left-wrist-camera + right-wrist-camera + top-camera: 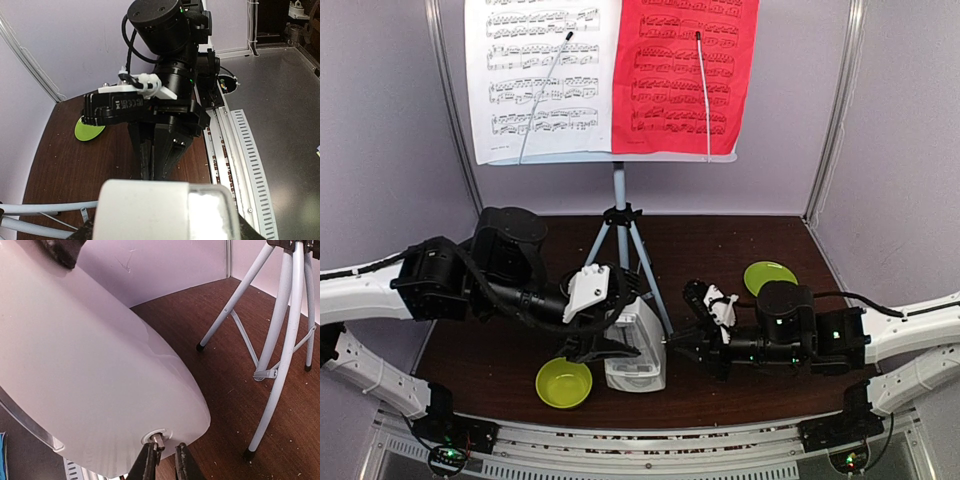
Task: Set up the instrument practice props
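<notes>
Two claws: left claw (612,340) clamped wide across the metronome (638,358); right claw (164,449) narrow, only a slim gap between its fingers.
Step in hand: by the look of it, taking hold of the small metal peg (157,438) on the metronome's side to wind or turn it, left claw steadying the body.
Peg against right claw: right at the fingertips, touching one finger, off the middle of the gap; truly pinched or not, cannot tell.
Doing it well: centre the gap on the peg before squeezing; reach a little deeper so the pads cover the shank and not just the tip; turn about the peg's own axis; hold the left grip firm so the casing neither twists nor slides.
Metronome's place: centre front of the table (485,350), just before the legs of the music stand (619,195), green bowl (563,383) close by; resting or lifted, not clear.
Pages: white page (540,70) and red page (685,70) side by side up on the stand, well apart from both claws.
Risk: smooth rounded casing, tiny peg; easy to slip off.
</notes>
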{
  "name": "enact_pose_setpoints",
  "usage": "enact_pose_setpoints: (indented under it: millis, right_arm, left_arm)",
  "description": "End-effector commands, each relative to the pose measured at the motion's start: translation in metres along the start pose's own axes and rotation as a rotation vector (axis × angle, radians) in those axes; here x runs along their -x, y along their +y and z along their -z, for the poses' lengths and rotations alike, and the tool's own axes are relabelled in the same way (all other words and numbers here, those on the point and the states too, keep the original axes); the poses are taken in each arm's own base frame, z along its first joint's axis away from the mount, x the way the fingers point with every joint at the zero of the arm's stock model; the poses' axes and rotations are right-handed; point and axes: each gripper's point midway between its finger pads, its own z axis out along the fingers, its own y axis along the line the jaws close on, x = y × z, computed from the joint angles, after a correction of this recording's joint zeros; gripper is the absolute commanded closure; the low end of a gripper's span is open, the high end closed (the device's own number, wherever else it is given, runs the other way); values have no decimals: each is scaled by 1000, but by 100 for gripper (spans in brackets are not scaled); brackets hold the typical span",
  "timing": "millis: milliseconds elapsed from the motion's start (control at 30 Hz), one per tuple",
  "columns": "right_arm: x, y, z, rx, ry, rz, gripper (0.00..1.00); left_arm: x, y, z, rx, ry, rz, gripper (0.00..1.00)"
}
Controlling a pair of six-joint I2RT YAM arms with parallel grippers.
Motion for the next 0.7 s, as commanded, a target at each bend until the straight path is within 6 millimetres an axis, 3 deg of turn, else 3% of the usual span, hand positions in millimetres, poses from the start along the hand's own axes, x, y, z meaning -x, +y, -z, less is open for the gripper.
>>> enact_pose_setpoints:
  millis: [0, 100, 233, 533, 667]
  right_arm:
    - [26, 3, 4, -8, -63, 55, 85]
    - [26, 9, 3, 28, -57, 66, 89]
    - [23, 12, 4, 45, -40, 62, 100]
    - [17, 19, 11, 93, -31, 25, 100]
    - [13, 16, 11, 82, -31, 34, 85]
  left_arm:
    - [63, 11, 26, 46, -202, -58, 79]
    - [65, 11, 27, 44, -207, -61, 79]
    - [67, 10, 28, 45, -210, -62, 79]
    - [71, 8, 30, 49, -211, -76, 79]
    - [75, 8, 32, 52, -218, -78, 79]
